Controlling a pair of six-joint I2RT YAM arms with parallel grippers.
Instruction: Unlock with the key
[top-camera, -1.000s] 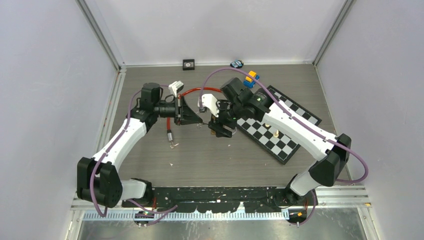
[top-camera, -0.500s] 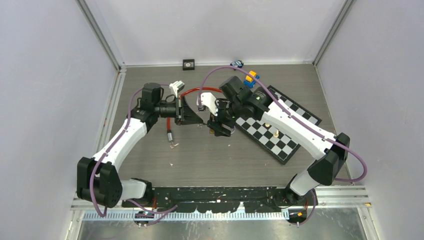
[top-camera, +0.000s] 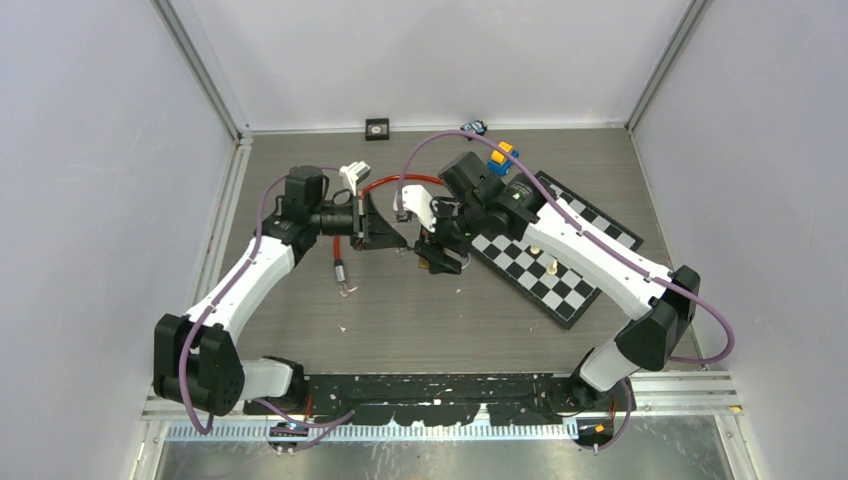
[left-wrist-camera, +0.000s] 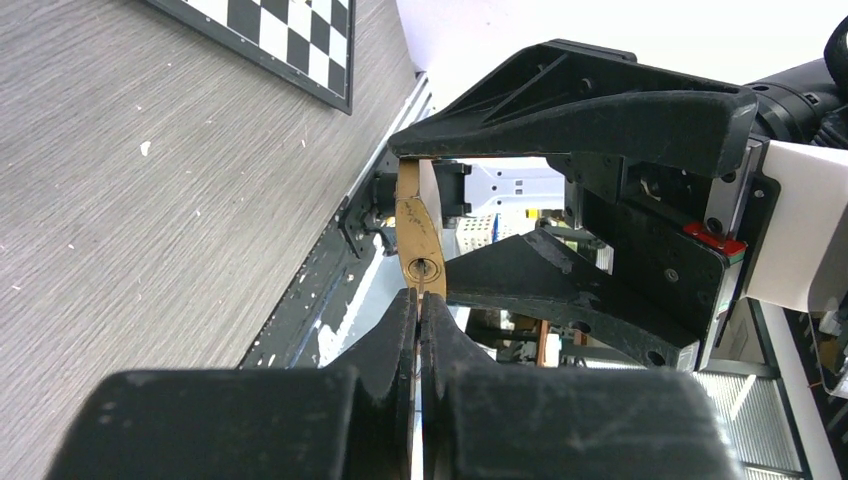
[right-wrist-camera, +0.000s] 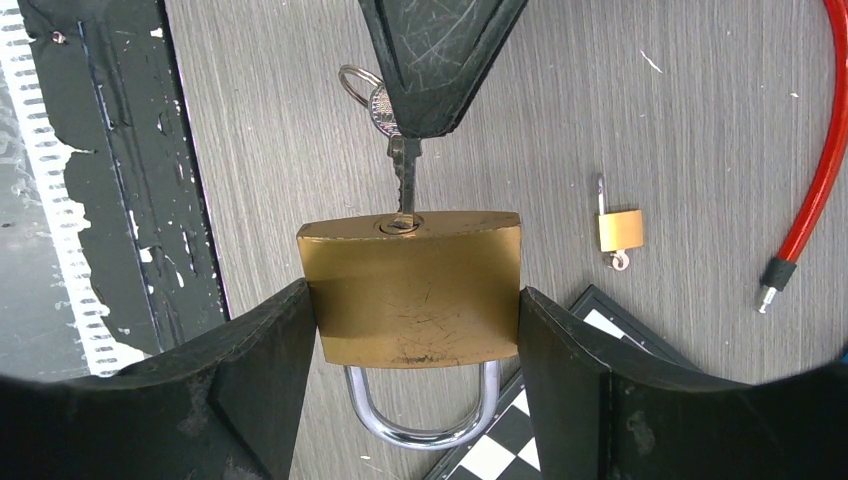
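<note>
A brass padlock (right-wrist-camera: 415, 290) with a steel shackle (right-wrist-camera: 425, 425) is clamped by its sides in my right gripper (right-wrist-camera: 415, 300), above the table. Both shackle legs sit in the body. My left gripper (left-wrist-camera: 419, 300) is shut on a silver key (right-wrist-camera: 400, 165) with a small ring. The key's tip rests in the keyhole (left-wrist-camera: 425, 268) on the padlock's bottom face, and most of the blade is still showing. In the top view the two grippers, left (top-camera: 398, 240) and right (top-camera: 432, 250), meet at mid-table.
A small brass padlock (right-wrist-camera: 620, 230) lies on the table beside a red cable lock (top-camera: 395, 182). A chessboard (top-camera: 560, 260) with a pawn lies right of the grippers. Orange and blue blocks (top-camera: 500, 155) and a black box (top-camera: 377, 128) sit near the back wall.
My right gripper with the padlock has shifted slightly left toward the key. The left arm has barely moved.
</note>
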